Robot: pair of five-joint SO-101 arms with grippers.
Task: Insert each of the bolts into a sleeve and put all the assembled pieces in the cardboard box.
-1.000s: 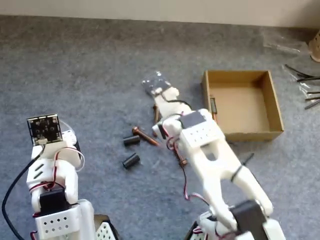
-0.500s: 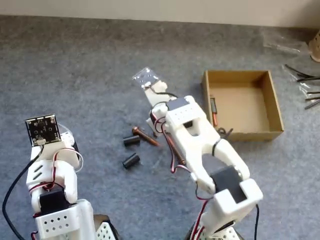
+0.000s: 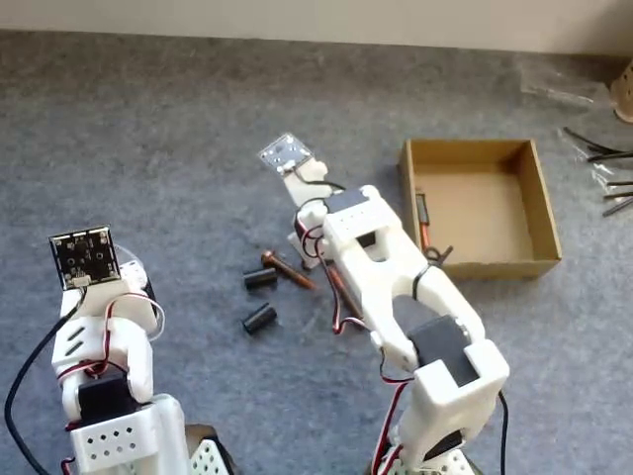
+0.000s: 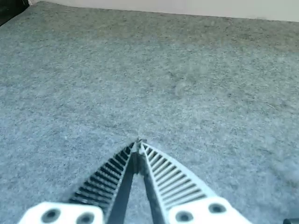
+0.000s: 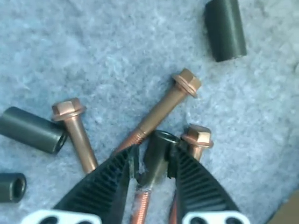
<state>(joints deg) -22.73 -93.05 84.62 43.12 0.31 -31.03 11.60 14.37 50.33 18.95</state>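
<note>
Sleeve (image 5: 157, 148) in right claw (image 5: 154, 155), among bolts (image 5: 164, 105)

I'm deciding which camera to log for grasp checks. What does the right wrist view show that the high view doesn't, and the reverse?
Right wrist view: the right gripper with its fingers set against both sides of a dark sleeve, and three copper bolts lying around it with their hex heads clear.
High view: the cardboard box with a copper piece lying inside against its wall, and the left arm off to the side.
Shared: loose sleeves and bolts scattered on the grey carpet.
</note>
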